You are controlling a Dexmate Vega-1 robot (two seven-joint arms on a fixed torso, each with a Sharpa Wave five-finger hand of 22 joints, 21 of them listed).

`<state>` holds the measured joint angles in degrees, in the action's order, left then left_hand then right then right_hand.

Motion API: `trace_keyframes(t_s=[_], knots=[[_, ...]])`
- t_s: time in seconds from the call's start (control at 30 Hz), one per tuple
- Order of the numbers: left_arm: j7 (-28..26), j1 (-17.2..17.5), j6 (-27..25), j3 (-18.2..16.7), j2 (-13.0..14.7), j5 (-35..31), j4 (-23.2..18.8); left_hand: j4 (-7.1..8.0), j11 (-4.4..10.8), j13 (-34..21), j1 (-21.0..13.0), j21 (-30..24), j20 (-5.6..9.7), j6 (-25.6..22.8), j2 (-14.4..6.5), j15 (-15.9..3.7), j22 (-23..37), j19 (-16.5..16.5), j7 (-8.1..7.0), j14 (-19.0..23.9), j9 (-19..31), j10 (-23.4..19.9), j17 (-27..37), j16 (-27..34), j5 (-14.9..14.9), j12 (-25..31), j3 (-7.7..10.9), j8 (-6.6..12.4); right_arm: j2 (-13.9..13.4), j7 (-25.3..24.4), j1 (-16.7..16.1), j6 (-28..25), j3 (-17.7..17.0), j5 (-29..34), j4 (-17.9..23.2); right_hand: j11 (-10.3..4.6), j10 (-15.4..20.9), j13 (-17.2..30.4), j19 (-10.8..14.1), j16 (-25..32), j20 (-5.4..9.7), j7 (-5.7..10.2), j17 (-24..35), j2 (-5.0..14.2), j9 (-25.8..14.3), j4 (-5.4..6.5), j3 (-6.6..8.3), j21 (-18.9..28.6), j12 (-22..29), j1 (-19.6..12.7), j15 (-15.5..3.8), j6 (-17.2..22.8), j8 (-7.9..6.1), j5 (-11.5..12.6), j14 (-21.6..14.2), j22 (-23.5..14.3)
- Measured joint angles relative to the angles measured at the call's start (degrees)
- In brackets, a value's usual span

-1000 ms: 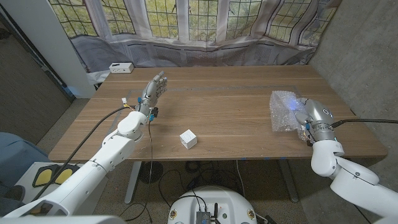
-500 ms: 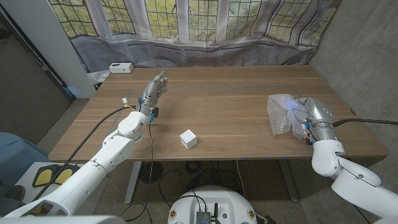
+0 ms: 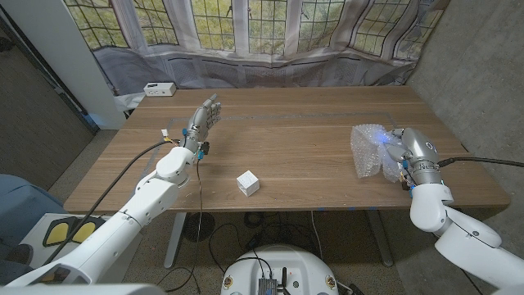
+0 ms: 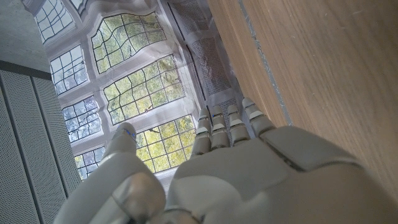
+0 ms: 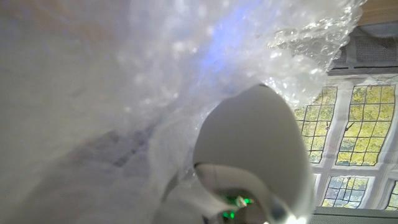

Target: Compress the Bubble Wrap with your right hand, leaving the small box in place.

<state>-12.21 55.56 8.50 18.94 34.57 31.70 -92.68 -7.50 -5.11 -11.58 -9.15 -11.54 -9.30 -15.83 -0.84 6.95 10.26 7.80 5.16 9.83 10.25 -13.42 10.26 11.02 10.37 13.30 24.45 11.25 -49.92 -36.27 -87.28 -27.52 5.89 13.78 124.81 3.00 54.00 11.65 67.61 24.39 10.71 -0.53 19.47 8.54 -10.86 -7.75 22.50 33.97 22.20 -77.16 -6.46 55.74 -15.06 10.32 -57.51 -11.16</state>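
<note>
The right hand (image 3: 399,154) sits near the right edge of the brown wooden table (image 3: 311,131), its fingers buried in one crumpled sheet of clear bubble wrap (image 3: 372,147) that it grips. From the right wrist camera the wrap (image 5: 186,74) bunches in glossy, blistered folds close over a pale finger (image 5: 252,143), with a bluish glint on the plastic. One small white cube-shaped box (image 3: 248,183) stands well apart, near the table's front edge. The left hand (image 3: 201,120) hovers over the table's left part, fingers straight and slightly spread, holding nothing. A white rectangular device (image 3: 159,88) lies at the far left corner.
</note>
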Motion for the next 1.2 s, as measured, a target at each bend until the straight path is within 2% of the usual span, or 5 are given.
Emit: trace_keyframes(t_s=[0.17,0.4,0.57,0.83,1.2], knots=[[-0.1,0.0,-0.1,0.0,0.0,0.0,-0.1,0.00,0.00,0.0,0.0,0.0,0.00,-0.6,0.0,0.00,0.0,0.0,-0.04,0.0,0.0,0.0,0.0,0.0,0.0,0.0,0.00,0.00,0.4,0.5,0.0,-1.2,0.0,0.7,0.3,0.22,-2.1,0.3,-2.5,-1.6,-1.05,0.75,0.2,-0.85,-0.4,0.20,-1.31,0.0,-1.7,2.0,-0.74,-1.7,1.67,1.2,0.7,0.4],[-0.1,0.0,-0.3,0.0,0.0,0.0,-0.1,0.00,0.00,0.0,0.0,0.0,0.00,-0.6,0.0,0.00,0.0,0.0,-0.04,0.0,0.0,0.0,0.0,0.0,-0.2,0.0,0.00,0.00,0.6,1.1,0.0,-2.2,0.0,1.6,0.6,0.35,-7.2,0.5,-9.7,-4.5,-1.93,0.25,0.8,-3.09,-0.5,0.52,-3.88,-0.5,-5.4,6.6,0.92,-7.7,4.28,1.4,7.4,1.0],[-0.1,0.0,-0.4,0.0,0.0,0.1,-0.1,0.00,0.00,0.0,0.0,0.0,0.00,-0.6,0.0,-0.05,0.0,0.0,-0.04,0.0,0.0,0.0,0.0,0.0,-0.2,0.0,0.00,0.00,0.6,1.7,-0.2,-2.7,0.0,1.9,1.1,0.48,-9.2,0.8,-12.1,-5.4,-2.85,-0.12,1.4,-4.01,-0.5,0.75,-5.08,-1.2,-6.8,8.7,2.04,-10.0,4.28,1.4,10.1,1.1],[-0.1,0.0,-0.4,0.0,0.0,0.1,-0.1,0.00,-0.22,0.0,0.0,0.0,0.00,-0.6,0.0,-0.20,0.0,0.0,-0.04,0.2,0.0,-0.2,0.0,0.0,-0.2,0.0,0.00,0.00,0.3,2.9,-0.2,-3.8,-0.1,2.5,1.5,0.78,-11.9,0.7,-14.7,-6.6,-3.57,-0.42,2.1,-4.56,-0.5,0.48,-5.95,-2.2,-8.3,10.0,2.75,-13.5,4.69,1.1,13.1,1.3],[-0.3,0.1,-0.4,-0.2,0.0,0.3,-0.2,0.00,-0.21,0.0,0.0,0.0,0.00,-0.5,0.0,0.08,0.0,0.0,-0.04,0.5,0.0,-0.2,0.0,0.0,-0.2,0.0,0.00,0.00,-0.8,4.7,0.0,-5.6,-0.2,3.1,2.5,0.60,-16.8,1.0,-17.2,-7.4,-4.48,-0.99,2.9,-5.20,-0.5,0.34,-7.22,-3.5,-10.2,11.9,2.77,-19.0,4.91,0.7,17.5,1.3]])
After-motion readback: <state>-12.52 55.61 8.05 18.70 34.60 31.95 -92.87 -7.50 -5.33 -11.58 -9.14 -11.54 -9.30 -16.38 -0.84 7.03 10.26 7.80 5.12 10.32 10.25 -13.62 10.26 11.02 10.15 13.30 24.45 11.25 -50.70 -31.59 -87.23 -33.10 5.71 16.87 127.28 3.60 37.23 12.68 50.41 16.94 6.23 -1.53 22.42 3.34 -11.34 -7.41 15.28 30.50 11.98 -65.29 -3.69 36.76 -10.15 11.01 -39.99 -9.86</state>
